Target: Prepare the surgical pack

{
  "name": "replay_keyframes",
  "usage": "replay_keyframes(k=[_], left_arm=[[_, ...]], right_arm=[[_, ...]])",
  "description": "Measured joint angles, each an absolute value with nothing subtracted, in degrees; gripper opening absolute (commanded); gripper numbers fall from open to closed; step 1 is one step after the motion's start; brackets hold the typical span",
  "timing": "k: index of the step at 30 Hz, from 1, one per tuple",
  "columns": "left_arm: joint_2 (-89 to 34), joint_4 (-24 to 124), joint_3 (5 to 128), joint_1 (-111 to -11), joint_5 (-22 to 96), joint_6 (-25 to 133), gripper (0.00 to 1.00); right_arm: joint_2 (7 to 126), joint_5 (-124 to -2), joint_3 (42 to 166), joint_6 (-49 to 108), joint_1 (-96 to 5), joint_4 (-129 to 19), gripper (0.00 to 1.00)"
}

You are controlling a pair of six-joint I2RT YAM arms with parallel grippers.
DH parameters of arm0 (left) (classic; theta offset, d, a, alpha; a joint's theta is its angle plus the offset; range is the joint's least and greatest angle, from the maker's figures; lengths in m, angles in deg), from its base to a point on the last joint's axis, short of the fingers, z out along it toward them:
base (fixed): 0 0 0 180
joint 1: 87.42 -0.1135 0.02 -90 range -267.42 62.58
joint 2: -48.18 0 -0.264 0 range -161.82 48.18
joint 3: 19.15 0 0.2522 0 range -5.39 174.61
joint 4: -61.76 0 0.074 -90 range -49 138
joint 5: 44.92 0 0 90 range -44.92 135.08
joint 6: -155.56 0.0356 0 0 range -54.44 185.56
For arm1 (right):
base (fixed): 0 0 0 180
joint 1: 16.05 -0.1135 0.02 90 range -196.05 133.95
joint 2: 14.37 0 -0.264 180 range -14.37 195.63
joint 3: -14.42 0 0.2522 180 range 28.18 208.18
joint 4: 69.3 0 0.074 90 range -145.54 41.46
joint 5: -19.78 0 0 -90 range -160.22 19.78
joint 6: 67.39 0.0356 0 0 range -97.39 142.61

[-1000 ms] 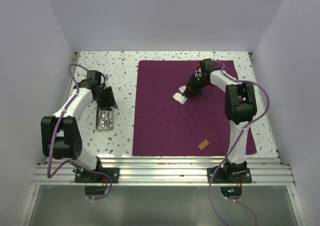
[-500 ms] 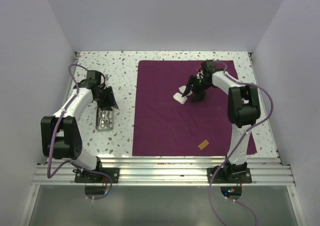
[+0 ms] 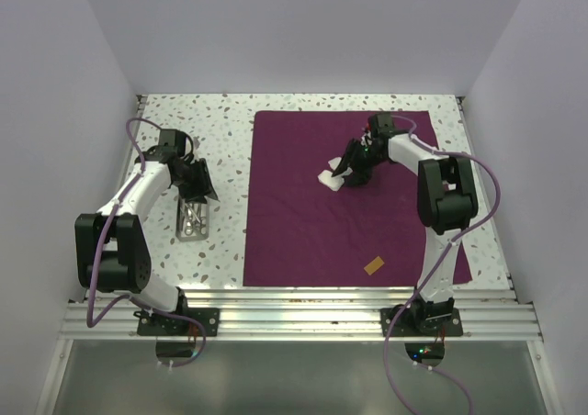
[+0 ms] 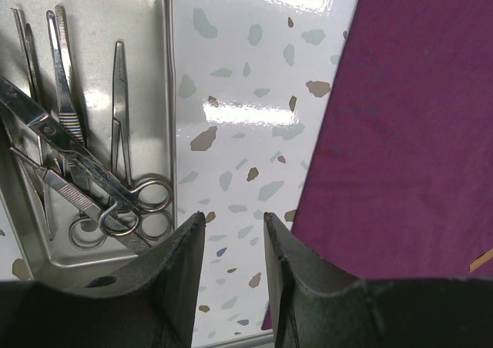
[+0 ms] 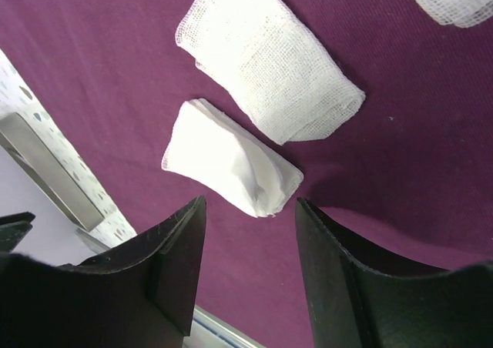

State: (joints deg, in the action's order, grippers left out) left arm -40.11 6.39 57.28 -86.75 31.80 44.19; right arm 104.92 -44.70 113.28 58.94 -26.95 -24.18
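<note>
The gauze squares (image 5: 231,167) lie flat on the purple cloth (image 5: 400,179) in the middle of my right wrist view, gathered there, I judge, so the cloth can wrap them. My right gripper (image 5: 248,209) hangs over them with its jaws wide and nothing between (no grip on anything). At the left of the top view the steel tray (image 3: 194,235) sits off the cloth, with the scissors and forceps (image 4: 77,155) inside. My left gripper (image 4: 235,225) hovers beside the tray's rim, jaws narrow and empty, likely placed to bring it over.
</note>
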Motion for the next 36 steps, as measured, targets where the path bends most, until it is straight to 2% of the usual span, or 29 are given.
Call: replay_keyframes(k=[29,36], left_arm=[[-40.1,6.4,57.3,-86.8,31.8,44.2,0.40],[-40.1,6.4,57.3,-86.8,31.7,44.3,0.40]], right_arm=[[105.2,-45.1,110.6,64.7,-28.0,-26.5,0.48],[105.7,-45.2,110.3,66.7,-28.0,-28.7,0.36]])
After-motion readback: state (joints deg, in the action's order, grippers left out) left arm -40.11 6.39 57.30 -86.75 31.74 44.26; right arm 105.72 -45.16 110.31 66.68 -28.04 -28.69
